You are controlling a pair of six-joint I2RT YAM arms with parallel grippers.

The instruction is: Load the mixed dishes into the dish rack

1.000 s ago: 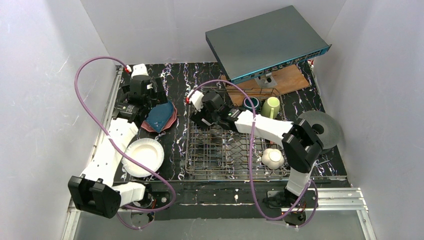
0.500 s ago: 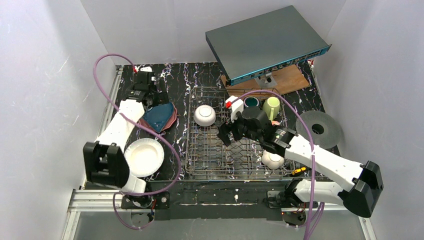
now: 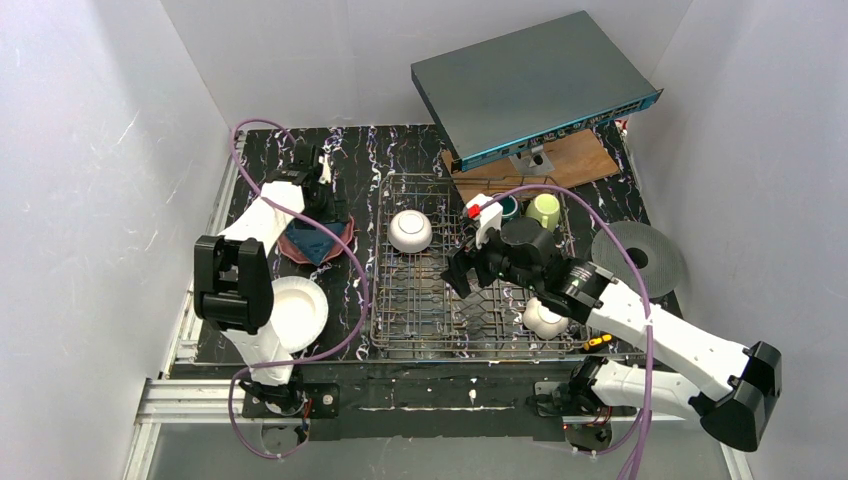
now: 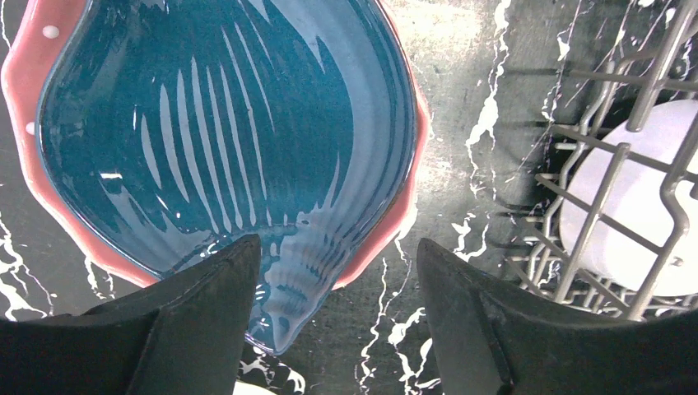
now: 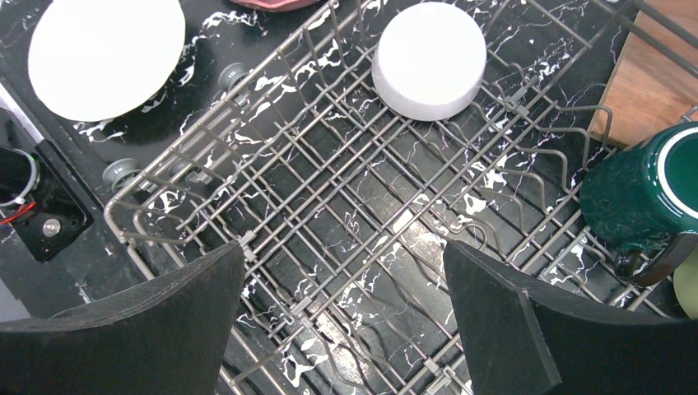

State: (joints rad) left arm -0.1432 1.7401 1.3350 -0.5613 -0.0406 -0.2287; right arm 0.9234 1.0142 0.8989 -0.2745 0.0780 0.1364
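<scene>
Middle of the bench [image 3: 355, 150]: grey wire rack [image 3: 470, 290], sides square to the bench edges. In its far-left corner, a white bowl [image 3: 410, 230], mouth down. By its near-right corner, a second white bowl [image 3: 545, 318]. In the far-right corner, a dark teal mug [image 5: 642, 197] and a light green mug [image 3: 544, 210], both mouth down, teal handle turned toward the green one.

Left of the rack, toward the far-left corner, a dark blue plate [image 4: 230, 140], shell-shaped, flat atop a pink dotted plate [image 4: 403, 222]. Long axis along the ribs, narrow tip toward the left pincer [image 4: 337, 247]. Left pincer released, fingers [image 4: 197, 321] wide, one on each side of that tip; contact unclear.

Toward the near-left corner, a cream plate [image 3: 295, 312], flat on the bench.

Right pincer [image 5: 344, 247] likewise released, hovering over the rack's middle, nothing between the fingers.

Off the rack's right side, a grey disc [image 3: 640, 258]. Over the far-right corner, a tilted grey box [image 3: 530, 85].
</scene>
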